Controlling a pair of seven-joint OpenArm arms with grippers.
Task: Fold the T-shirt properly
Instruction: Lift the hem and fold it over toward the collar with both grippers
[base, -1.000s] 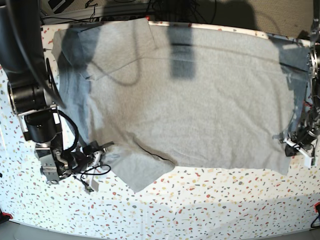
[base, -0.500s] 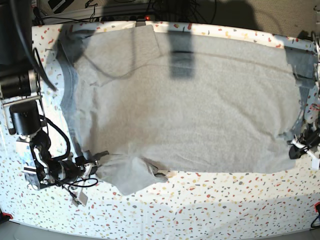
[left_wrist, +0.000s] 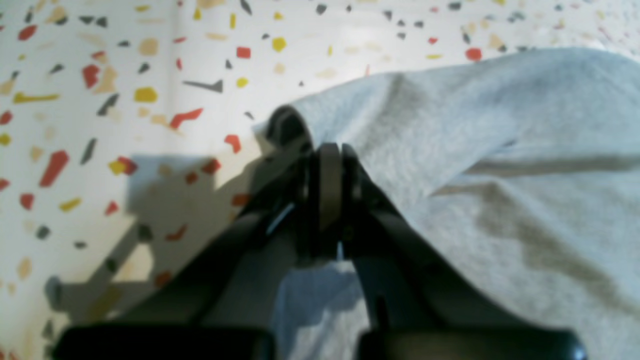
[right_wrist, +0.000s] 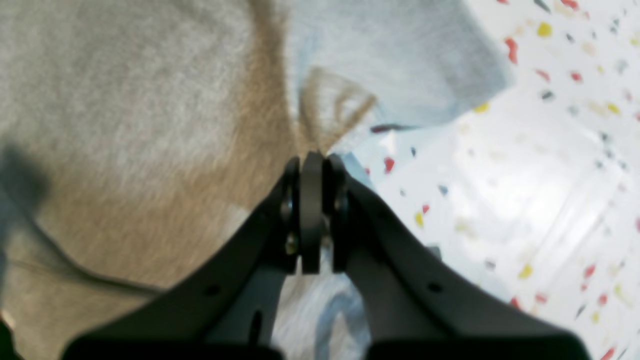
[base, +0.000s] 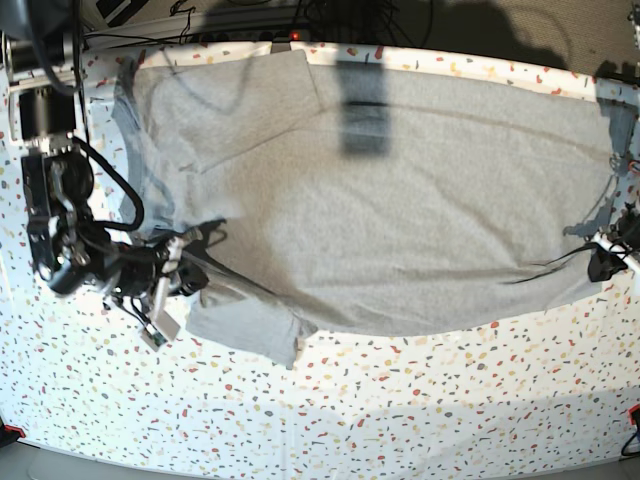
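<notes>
The T-shirt (base: 400, 200) is lying spread across the speckled counter (base: 400, 410), each pincer pinching its near edge: left pincer (left_wrist: 327, 155) and right pincer (right_wrist: 312, 162) both pressed together on fabric

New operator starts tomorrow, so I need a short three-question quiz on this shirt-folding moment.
1. True or false: both grippers are shut on the T-shirt.
2. Which pattern covers the table? A) plain wood B) coloured speckles C) stripes
3. Fill in: the cloth side facing up in the base view shows no ____.

Key:
1. True: the left gripper and the right gripper each pinch grey cloth.
2. B
3. lettering
</notes>
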